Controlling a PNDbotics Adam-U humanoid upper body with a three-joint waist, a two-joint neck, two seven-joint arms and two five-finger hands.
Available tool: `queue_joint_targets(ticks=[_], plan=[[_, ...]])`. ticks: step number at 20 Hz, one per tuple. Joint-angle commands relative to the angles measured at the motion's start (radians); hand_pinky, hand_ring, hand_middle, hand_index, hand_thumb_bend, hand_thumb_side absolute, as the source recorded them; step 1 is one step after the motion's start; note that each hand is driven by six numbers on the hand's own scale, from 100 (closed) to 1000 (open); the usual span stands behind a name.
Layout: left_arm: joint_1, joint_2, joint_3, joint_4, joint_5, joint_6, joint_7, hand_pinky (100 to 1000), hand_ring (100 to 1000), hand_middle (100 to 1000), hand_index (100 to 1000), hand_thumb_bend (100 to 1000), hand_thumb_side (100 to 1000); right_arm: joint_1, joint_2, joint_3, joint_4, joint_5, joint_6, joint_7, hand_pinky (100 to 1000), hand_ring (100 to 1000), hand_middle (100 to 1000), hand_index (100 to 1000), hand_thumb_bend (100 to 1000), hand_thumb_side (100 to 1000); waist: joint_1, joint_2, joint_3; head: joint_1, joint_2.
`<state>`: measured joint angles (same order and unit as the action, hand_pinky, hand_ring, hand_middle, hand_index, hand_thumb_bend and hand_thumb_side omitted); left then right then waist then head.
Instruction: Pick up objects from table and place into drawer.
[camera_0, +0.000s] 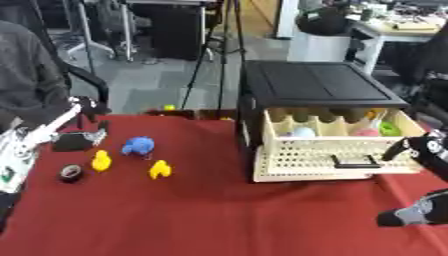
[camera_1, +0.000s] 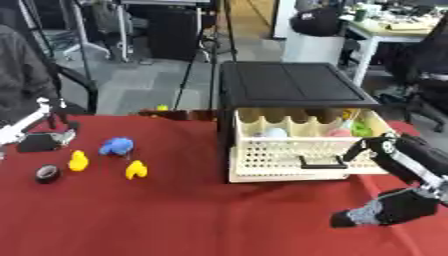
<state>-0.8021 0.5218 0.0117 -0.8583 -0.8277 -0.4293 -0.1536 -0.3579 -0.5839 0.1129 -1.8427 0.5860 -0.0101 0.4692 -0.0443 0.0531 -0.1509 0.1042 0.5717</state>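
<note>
- A cream perforated plastic drawer (camera_0: 328, 152) stood pulled out of a black box-shaped cabinet (camera_0: 311, 85) on the red tablecloth (camera_0: 219, 210); a few small coloured items — white, pink, green — already lay inside it.
- The objects not yet stowed sat in a cluster well to the left of the drawer: a blue rounded toy (camera_0: 138, 145), a yellow duck-shaped toy (camera_0: 101, 161), a second yellow duck-shaped toy (camera_0: 160, 170) and a black ring-shaped roll (camera_0: 71, 173).
- The left hand (camera_0: 83, 136) hung just beside the blue toy, on its left, fingers pointing toward the cluster; they were apart.
- The right hand (camera_1: 378, 210) hung well above the table near the right edge, just in front of the drawer's corner and holding nothing — its fingers were spread wide apart.
- The cluster lay rightward and slightly forward of the left hand, so that hand was the nearer by far; the carry would then run rightward to the drawer.
</note>
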Motion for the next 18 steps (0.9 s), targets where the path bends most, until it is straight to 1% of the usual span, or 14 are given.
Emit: queue_joint_targets(ticks=[1, 2, 3, 5, 8, 12, 16, 17, 18], plan=[[-0.045, -0.010, 0.003, 0.038, -0.093, 0.002, 0.042, 518, 626, 677, 803, 182, 567, -0.027, -0.011, 0.001, -0.022, -0.009, -0.005, 0.010, 125, 100, 100, 688, 1000, 544, 0.004, -0.004, -0.015, 0.011, -0.013], [-0.053, -0.016, 0.002, 0.055, -0.130, 0.001, 0.044, 523, 627, 676, 806, 193, 575, -0.031, -0.008, 0.002, -0.021, -0.011, -0.005, 0.012, 125, 100, 100, 687, 1000, 543, 0.005, -0.001, -0.024, 0.013, -0.014], [-0.060, -0.021, 0.002, 0.069, -0.165, -0.001, 0.045, 530, 629, 675, 805, 230, 562, -0.036, -0.006, 0.004, -0.021, -0.012, -0.006, 0.014, 125, 100, 100, 687, 1000, 544, 0.006, 0.001, -0.033, 0.016, -0.015], [-0.074, -0.025, 0.005, 0.091, -0.229, -0.010, 0.043, 540, 634, 677, 804, 276, 554, -0.046, -0.002, 0.007, -0.020, -0.014, -0.007, 0.017, 125, 100, 100, 687, 1000, 545, 0.007, 0.005, -0.051, 0.018, -0.019], [-0.090, -0.022, 0.011, 0.108, -0.299, -0.030, 0.032, 541, 634, 679, 802, 324, 485, -0.056, 0.002, 0.008, -0.021, -0.017, -0.008, 0.018, 125, 100, 100, 687, 1000, 544, 0.010, 0.012, -0.073, 0.018, -0.024], [-0.099, -0.020, 0.018, 0.123, -0.349, -0.044, 0.023, 523, 624, 679, 805, 365, 469, -0.061, 0.003, 0.008, -0.020, -0.019, -0.008, 0.019, 126, 100, 100, 686, 1000, 543, 0.012, 0.018, -0.091, 0.020, -0.026], [-0.098, -0.024, 0.019, 0.135, -0.392, -0.053, 0.012, 518, 614, 680, 819, 400, 467, -0.065, 0.005, 0.009, -0.021, -0.019, -0.009, 0.021, 126, 100, 100, 684, 1000, 542, 0.013, 0.023, -0.100, 0.019, -0.026], [-0.098, -0.025, 0.019, 0.137, -0.401, -0.056, 0.009, 518, 610, 678, 817, 436, 462, -0.065, 0.005, 0.008, -0.020, -0.019, -0.008, 0.021, 127, 100, 100, 684, 1000, 539, 0.014, 0.023, -0.101, 0.018, -0.026], [-0.098, -0.026, 0.019, 0.138, -0.411, -0.058, 0.007, 518, 598, 675, 814, 461, 476, -0.064, 0.004, 0.009, -0.020, -0.019, -0.008, 0.021, 127, 100, 100, 683, 1000, 541, 0.014, 0.024, -0.102, 0.018, -0.026]])
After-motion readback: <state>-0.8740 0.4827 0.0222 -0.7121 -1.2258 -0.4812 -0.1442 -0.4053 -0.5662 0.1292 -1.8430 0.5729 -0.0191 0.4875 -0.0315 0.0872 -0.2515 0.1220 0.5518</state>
